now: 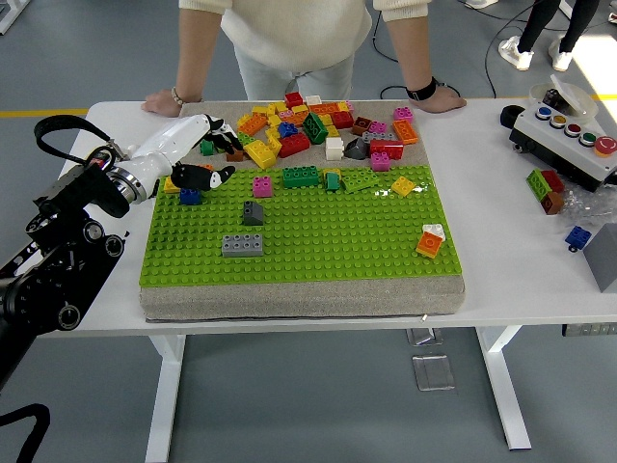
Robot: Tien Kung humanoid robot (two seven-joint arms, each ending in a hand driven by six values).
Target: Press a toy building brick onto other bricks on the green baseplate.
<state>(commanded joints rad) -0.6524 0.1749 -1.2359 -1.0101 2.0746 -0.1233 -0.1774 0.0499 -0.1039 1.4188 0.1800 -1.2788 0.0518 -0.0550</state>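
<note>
The green baseplate [318, 246] lies on a grey mat in the middle of the table. On it stand a light grey long brick [241, 245], a dark grey brick [253, 212], a pink brick [262, 186], a green brick [300, 177] and an orange-and-white brick [430, 241]. My left hand [214, 156], white with black fingertips, hovers over the plate's far left corner, fingers spread and holding nothing. Just under it sit a blue brick [191, 196] and a partly hidden orange brick [205, 167]. A loose brick pile [318, 121] covers the mat's back strip.
A person stands at the far side with one hand [159, 101] and the other hand [445, 96] resting on the table. A button box [569, 135], several loose bricks [548, 188] and a blue brick [577, 236] lie at the right.
</note>
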